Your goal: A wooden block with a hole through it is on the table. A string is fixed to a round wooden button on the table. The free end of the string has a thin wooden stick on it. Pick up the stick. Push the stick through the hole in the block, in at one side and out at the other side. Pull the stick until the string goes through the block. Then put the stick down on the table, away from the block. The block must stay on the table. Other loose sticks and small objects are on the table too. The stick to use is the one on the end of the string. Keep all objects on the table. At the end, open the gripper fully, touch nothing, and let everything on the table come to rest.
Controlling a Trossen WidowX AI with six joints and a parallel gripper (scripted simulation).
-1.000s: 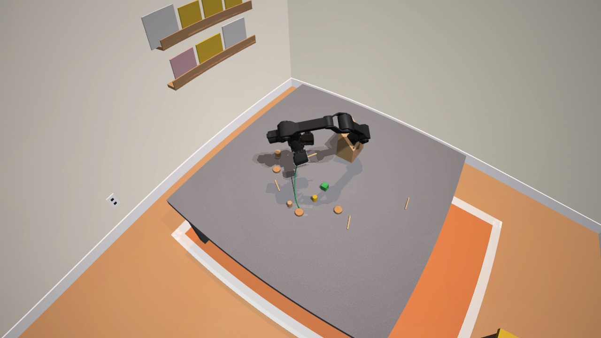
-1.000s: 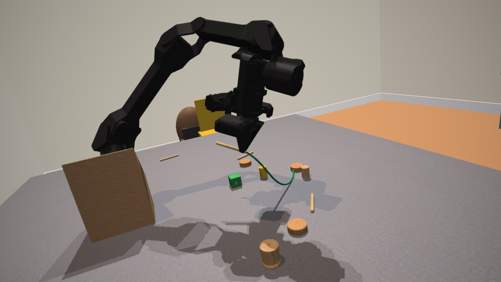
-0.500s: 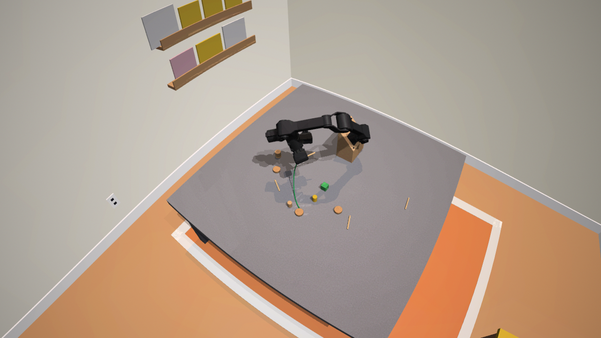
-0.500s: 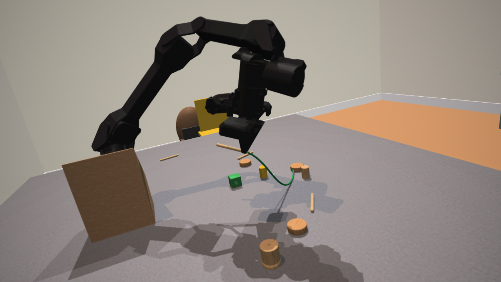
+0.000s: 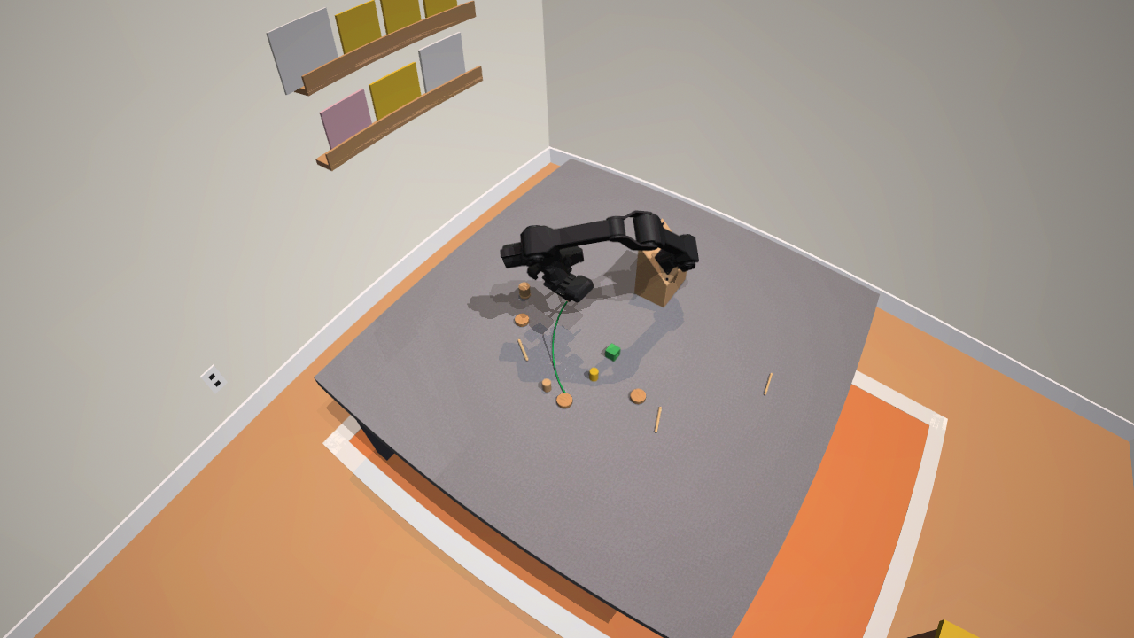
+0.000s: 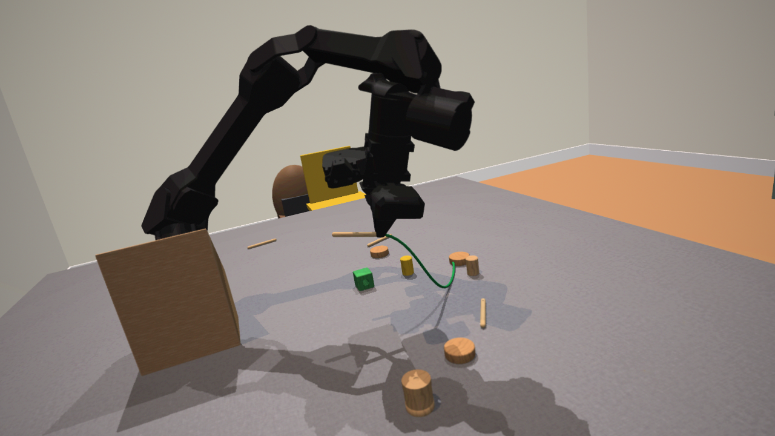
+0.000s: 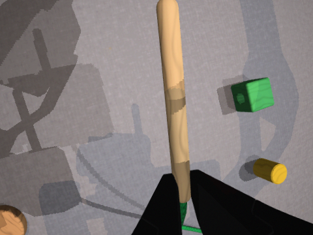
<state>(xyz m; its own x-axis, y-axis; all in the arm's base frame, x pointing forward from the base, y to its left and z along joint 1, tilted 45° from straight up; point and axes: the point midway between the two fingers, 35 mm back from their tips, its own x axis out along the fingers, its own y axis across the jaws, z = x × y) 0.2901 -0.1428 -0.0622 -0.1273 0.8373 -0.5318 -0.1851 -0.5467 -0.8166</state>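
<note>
My gripper (image 6: 382,234) (image 7: 184,186) is shut on the wooden stick (image 6: 352,234) (image 7: 174,81) at its string end, above the table. The stick points away from the fingers, toward the block's side in the exterior view; the arm hides it in the top view. The green string (image 5: 553,349) (image 6: 444,286) (image 7: 192,229) runs in a slack curve from the stick to the round button (image 5: 563,400) (image 6: 459,258). The wooden block (image 5: 657,289) (image 6: 168,303) stands on the table, apart from stick and string. I cannot make out its hole clearly.
A green cube (image 5: 612,351) (image 6: 363,280) (image 7: 254,94) and a yellow cylinder (image 5: 594,374) (image 6: 407,266) (image 7: 268,170) stand below the arm. Wooden cylinders (image 5: 524,290) (image 6: 417,393), more buttons (image 5: 637,395) (image 6: 459,350) and loose sticks (image 5: 522,349) (image 6: 482,312) lie around.
</note>
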